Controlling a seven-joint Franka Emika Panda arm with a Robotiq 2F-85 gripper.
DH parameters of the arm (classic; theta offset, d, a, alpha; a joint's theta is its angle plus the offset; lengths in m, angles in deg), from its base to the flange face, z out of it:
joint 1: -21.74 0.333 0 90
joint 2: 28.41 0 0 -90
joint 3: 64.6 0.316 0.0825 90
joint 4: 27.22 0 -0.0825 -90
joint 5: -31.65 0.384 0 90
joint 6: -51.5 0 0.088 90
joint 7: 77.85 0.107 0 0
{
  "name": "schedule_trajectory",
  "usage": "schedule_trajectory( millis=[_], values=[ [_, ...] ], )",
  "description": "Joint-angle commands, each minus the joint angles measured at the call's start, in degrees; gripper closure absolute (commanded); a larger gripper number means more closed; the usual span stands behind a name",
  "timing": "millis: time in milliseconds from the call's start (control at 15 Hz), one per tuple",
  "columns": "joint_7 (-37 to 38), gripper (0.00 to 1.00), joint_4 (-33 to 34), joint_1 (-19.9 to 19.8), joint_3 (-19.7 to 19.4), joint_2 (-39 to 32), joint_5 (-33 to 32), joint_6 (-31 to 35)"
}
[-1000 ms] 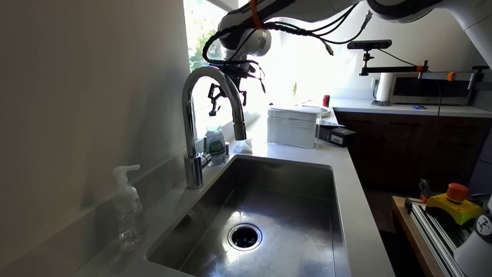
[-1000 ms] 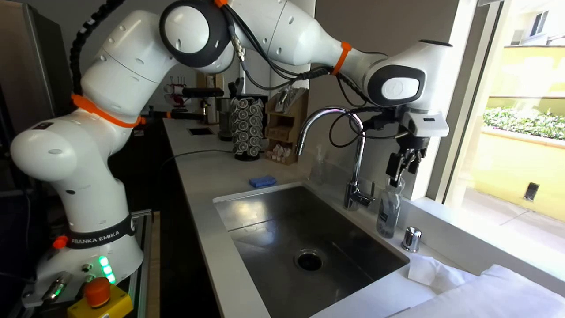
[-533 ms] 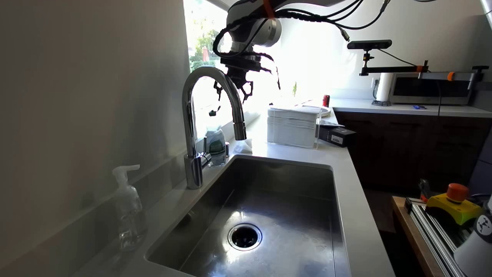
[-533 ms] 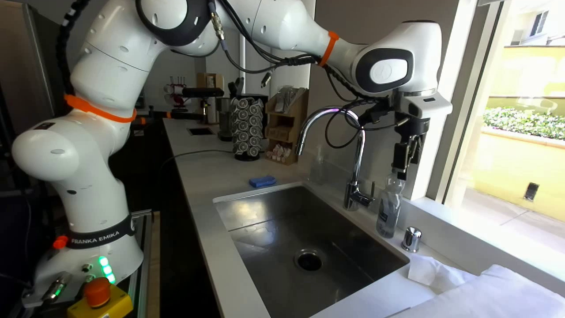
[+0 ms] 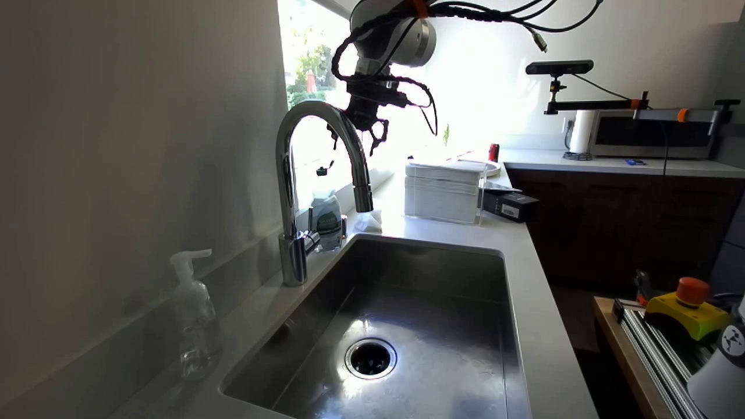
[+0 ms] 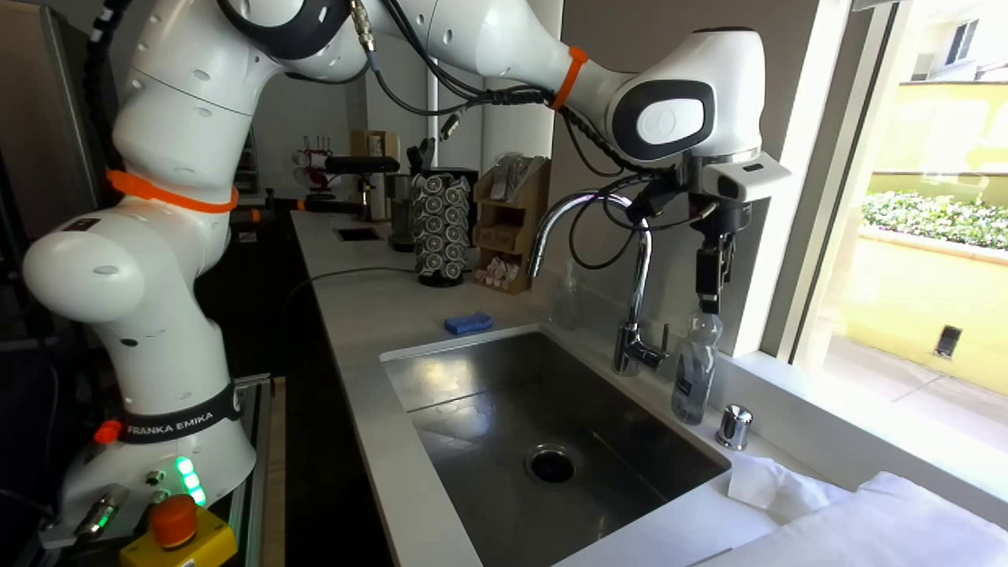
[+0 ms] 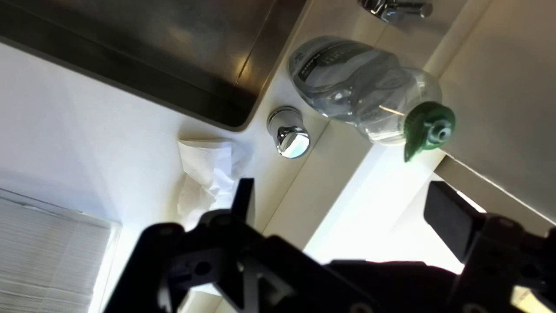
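Past second: arm [image 6: 504,47] up and drawn back a little, gripper [image 7: 345,202] lifted and turned with it. Sink [image 6: 488,421], tap [image 5: 286,198] and bottle [image 7: 360,87] unmoved. My reading: only the jaws' height and angle over the bottle have altered; no grip made. Jaws wide apart, nothing between them.

Counter [image 7: 100,115]: well below the jaws. Sink: below and off to one side, upper left in the wrist view. Paper stack [image 7: 47,256]: lower than the jaws and outside them, past the finger [image 7: 244,198] at the left of that view. Tap: close by the jaws; in an exterior view its arch [image 5: 347,139] crosses in front and hides part of them.

Bottle: upright, clear, nearest thing to the jaws; under them, ahead of the fingertips in the wrist view, not between them.

Tissue [image 7: 206,167]: crumpled on the counter, lower than that left-hand finger. Chrome stub [image 7: 290,132]: just beside the bottle, on the tissue's side, ahead of the gap.

Cap [image 7: 428,128]: green, topmost on the bottle, ahead of the gap, apart from both fingers in the wrist view. In an exterior view a finger [image 6: 709,272] hides it; cannot tell how much room lies between.
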Motion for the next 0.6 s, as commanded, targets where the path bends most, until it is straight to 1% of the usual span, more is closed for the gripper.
schedule_trajectory(
  millis=[0,333,533],
  values=[
    [-3.94,0.0,-4.92,1.19,-0.43,3.43,0.59,1.71],
    [-10.07,0.0,-6.78,1.73,-0.01,5.1,-0.05,1.13],
    [-12.82,0.0,-7.62,2.34,-0.21,5.28,-1.64,1.84]
  ],
)
